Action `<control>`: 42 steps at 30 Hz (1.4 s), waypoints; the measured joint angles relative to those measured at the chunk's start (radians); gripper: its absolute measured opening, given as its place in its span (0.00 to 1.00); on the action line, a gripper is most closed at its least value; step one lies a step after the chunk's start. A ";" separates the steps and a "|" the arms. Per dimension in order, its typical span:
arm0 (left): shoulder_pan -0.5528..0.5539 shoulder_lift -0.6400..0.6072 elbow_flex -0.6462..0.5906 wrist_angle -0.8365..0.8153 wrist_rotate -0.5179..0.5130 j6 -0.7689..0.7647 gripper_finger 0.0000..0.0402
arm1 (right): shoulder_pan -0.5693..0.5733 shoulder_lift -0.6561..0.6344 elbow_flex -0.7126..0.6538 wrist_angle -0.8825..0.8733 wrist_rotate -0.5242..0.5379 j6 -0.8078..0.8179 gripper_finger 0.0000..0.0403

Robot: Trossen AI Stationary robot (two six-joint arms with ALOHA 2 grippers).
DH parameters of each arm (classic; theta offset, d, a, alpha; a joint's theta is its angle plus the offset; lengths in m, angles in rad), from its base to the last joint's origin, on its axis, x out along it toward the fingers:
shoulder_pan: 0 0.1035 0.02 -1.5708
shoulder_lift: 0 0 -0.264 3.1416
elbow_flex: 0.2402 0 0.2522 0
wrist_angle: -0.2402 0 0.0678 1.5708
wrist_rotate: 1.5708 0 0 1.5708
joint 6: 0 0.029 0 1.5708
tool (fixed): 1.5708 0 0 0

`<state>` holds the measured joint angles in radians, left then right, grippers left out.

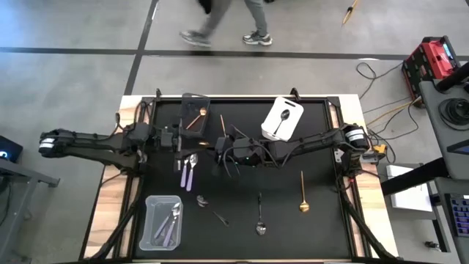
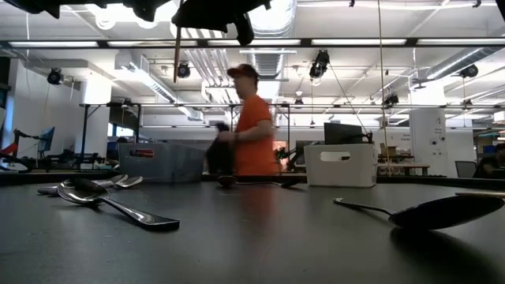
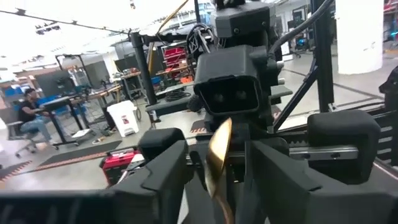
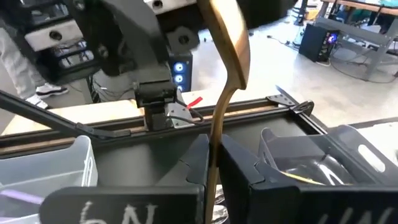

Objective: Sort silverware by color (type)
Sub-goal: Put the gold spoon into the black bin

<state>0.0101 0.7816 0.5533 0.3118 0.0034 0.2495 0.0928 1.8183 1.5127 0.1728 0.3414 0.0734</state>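
Observation:
A gold spoon (image 4: 225, 43) stands upright in mid-air over the middle of the black mat, bowl up. My right gripper (image 4: 213, 163), reaching level from the table's right, is shut on it. My left gripper (image 3: 217, 186) faces it from the table's left and is open. Its fingers (image 3: 163, 163) stand on either side of the spoon's bowl (image 3: 219, 152) without touching. In the high view the spoon (image 1: 223, 125) shows as a short thin line between the two arms. In the low view its handle (image 2: 176, 59) hangs below the grippers. My right gripper pinches the gold spoon's handle (image 4: 215, 127) between its two fingers, a little below the bowl. The fingers come level from the table's right side and lie across the handle. The spoon stands upright, bowl above the fingers and handle hanging below, lifted clear of the mat.
A dark bin (image 1: 195, 106) at the far edge holds a gold spoon, and a white bin (image 1: 283, 119) holds a dark spoon. A clear bin (image 1: 163, 220) holds lilac-handled spoons. Loose on the mat lie lilac spoons (image 1: 189, 170), dark spoons (image 1: 209, 209) (image 1: 260, 216) and a gold spoon (image 1: 303, 194). A person walks beyond the far edge.

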 joint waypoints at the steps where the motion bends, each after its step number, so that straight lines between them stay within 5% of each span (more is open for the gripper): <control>1: 0.000 -0.023 0.000 -0.016 -0.005 0.005 0.43 | -0.002 0.000 0.001 -0.004 0.005 0.006 0.04; 22: 0.000 -0.441 -0.010 -0.290 -0.099 0.014 0.47 | -0.164 0.098 0.168 0.008 -0.009 0.005 0.03; 42: 0.000 -0.603 -0.014 -0.374 -0.099 0.003 0.47 | -0.283 0.493 0.676 -0.006 -0.002 0.052 0.03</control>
<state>0.0101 0.1783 0.5396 -0.0618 -0.0959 0.2523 -0.1898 2.3116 2.1884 0.1671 0.3393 0.1257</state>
